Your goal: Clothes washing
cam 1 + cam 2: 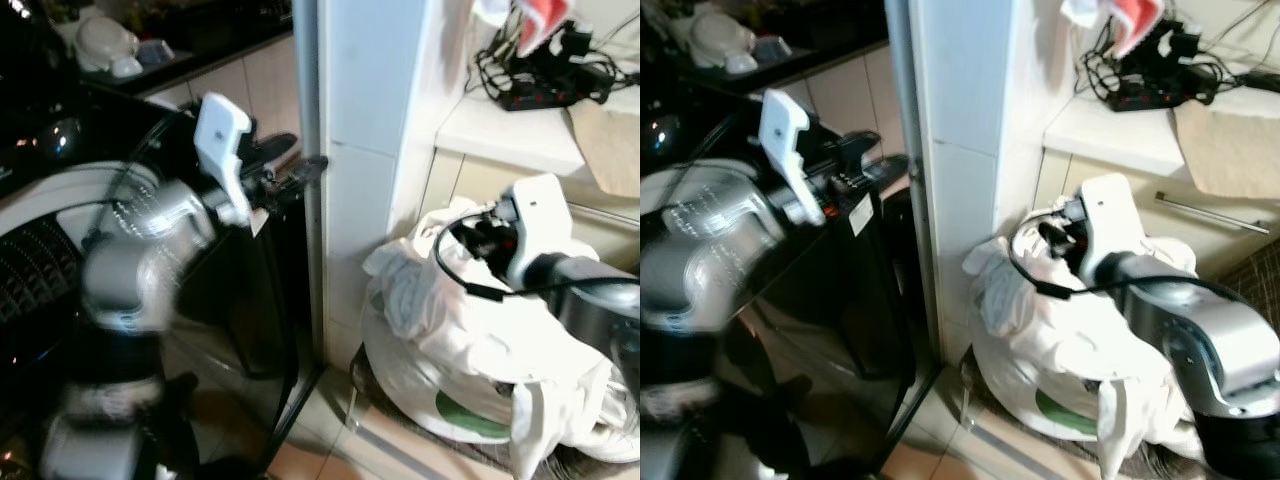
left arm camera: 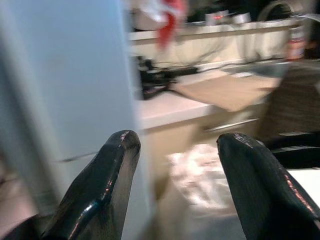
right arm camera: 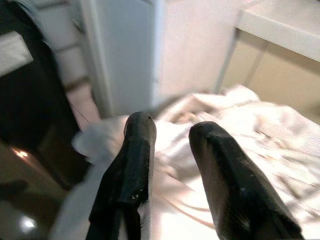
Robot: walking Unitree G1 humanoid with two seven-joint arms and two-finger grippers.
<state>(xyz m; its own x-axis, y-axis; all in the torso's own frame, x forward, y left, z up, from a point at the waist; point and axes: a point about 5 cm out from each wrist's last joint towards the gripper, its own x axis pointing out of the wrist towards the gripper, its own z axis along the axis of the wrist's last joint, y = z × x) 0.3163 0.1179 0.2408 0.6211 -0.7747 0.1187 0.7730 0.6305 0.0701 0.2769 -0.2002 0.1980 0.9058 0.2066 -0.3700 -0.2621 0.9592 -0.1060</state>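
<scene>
- The white laundry point(image 1: 1060, 330) is heaped in a basket point(image 1: 470, 420) beside the white pillar point(image 1: 375, 150).
- The right gripper point(image 3: 170, 131) hovers just above it, jaws parted, empty.
- The left gripper point(image 2: 177, 142) is raised near the pillar, jaws released.
- Picking up seems in hand; next, lower and clench on cloth.

Light is soft and even on the white pillar point(image 1: 370, 150) and the laundry pile point(image 1: 1060, 330); the black washing machine point(image 1: 60, 200) sits dim with small glints. The left arm point(image 1: 130, 260) smears with motion blur. Beyond both grippers' fingers the background is soft.
</scene>
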